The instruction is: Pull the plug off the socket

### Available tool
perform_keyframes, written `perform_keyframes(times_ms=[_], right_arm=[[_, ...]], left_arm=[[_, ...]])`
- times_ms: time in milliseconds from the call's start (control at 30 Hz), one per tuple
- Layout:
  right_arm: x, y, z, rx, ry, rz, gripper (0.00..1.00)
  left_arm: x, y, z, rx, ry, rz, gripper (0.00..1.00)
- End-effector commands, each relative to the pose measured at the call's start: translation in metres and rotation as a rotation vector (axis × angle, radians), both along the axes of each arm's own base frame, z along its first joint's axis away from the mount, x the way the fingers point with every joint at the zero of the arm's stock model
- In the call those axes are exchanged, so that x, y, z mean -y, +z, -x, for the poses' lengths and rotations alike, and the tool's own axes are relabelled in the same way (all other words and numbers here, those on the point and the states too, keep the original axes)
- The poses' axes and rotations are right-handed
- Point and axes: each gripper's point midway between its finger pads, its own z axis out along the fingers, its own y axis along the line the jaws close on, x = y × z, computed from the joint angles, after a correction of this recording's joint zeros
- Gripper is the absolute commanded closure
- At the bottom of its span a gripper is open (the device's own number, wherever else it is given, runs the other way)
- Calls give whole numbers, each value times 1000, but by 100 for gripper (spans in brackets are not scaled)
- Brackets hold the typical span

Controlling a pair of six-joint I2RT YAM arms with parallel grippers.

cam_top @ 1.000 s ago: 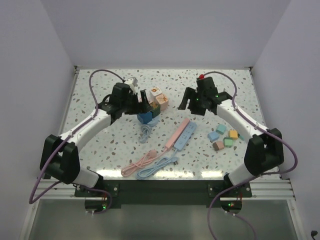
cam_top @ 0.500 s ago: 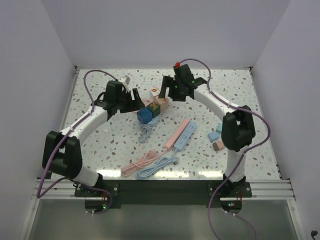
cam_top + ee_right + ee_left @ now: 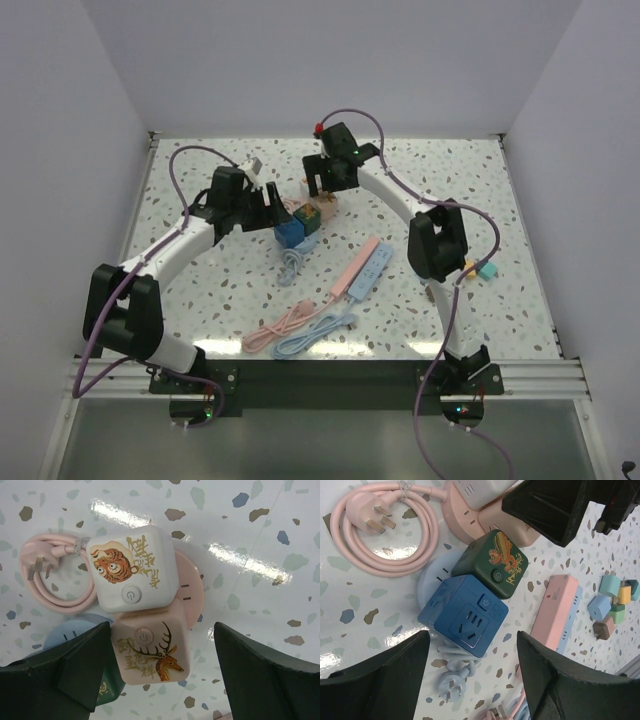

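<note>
Right pincer near cube sockets

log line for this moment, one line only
left gripper open, aimed at blue cube socket | right gripper open, aimed at white cube socket | nothing held

Two white-and-black arms, purple-cabled.
Left arm and right arm: white links, black joints, looping purple cables; a red cap tops the right wrist; the left gripper has matte black wedge fingers.
</note>
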Motion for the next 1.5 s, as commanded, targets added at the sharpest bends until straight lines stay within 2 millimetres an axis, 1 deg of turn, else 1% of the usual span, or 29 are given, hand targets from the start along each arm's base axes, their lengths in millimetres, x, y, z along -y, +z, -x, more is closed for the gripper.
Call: perform_keyframes(times_ms=[0, 233, 300, 333, 467, 500, 533, 567, 600, 633, 667, 700, 733, 767, 800, 833, 867, 900, 933, 1000, 1033, 1067, 1100, 1133, 1200, 1233, 1267, 1333, 1467], right_arm=[[7, -4, 6, -14, 55, 85, 14], [4, -34, 18, -54, 75, 136, 18], [5, -38, 18, -62, 59, 149, 23], [9, -46, 19, -73, 39, 171, 26], [47, -46, 9, -43, -140, 271, 48], [60, -44, 4, -55, -219, 236, 58], [72, -52, 10, -89, -258, 222, 63], [77, -38, 6, -74, -301, 161, 67], [75, -38, 10, -123, -333, 65, 72], [92, -40, 7, -149, -381, 23, 77], [101, -48, 15, -183, -405, 5, 79], [110, -37, 16, -194, -437, -50, 81], [115, -33, 21, -201, -450, -69, 84], [122, -45, 31, -231, -464, -76, 85], [130, -30, 34, -226, -490, -128, 87], [138, -41, 46, -257, -515, -122, 91], [140, -40, 52, -274, -525, -142, 93], [142, -38, 56, -282, -539, -173, 93], [136, -37, 68, -307, -517, -217, 93], [129, -38, 80, -349, -515, -261, 95], [127, -40, 88, -364, -511, -287, 96], [117, -38, 95, -395, -485, -343, 100], [111, -38, 98, -417, -493, -392, 100], [106, -36, 101, -427, -483, -434, 100], [93, -27, 109, -440, -433, -531, 100], [88, -26, 110, -425, -407, -575, 100], [85, -16, 112, -412, -388, -602, 100], [83, -11, 115, -397, -362, -621, 100], [73, 2, 121, -405, -295, -690, 100]], left_arm=[[3, 18, -2, 55, -7, 41, 25], [4, 17, -5, 57, -6, 46, 25], [4, 18, -6, 60, -6, 47, 25], [4, 18, -6, 60, -7, 48, 25], [6, 27, -9, 82, -14, 54, 25], [6, 28, -9, 84, -18, 52, 24], [9, 34, -10, 95, -36, 62, 24], [10, 37, -11, 101, -47, 62, 24], [11, 40, -11, 101, -54, 61, 24], [15, 45, -13, 108, -73, 74, 23], [17, 48, -13, 113, -82, 78, 23], [18, 51, -13, 114, -87, 84, 23], [22, 60, -15, 129, -101, 99, 23], [26, 64, -15, 133, -109, 106, 23], [32, 72, -18, 150, -122, 114, 22], [37, 76, -18, 155, -133, 123, 22], [42, 79, -18, 155, -147, 130, 21], [49, 82, -18, 157, -164, 142, 21], [64, 86, -16, 155, -195, 157, 21], [82, 87, -14, 152, -232, 168, 20], [100, 81, -9, 137, -265, 171, 20], [109, 80, -9, 128, -266, 187, 19], [117, 76, -7, 117, -273, 199, 19], [131, 65, 1, 89, -299, 211, 19], [149, 58, 6, 74, -301, 249, 18], [153, 44, 7, 50, -295, 246, 18], [155, 41, 5, 48, -277, 255, 17], [157, 25, 4, 23, -247, 242, 16], [163, 20, -6, 57, -223, 246, 13]])
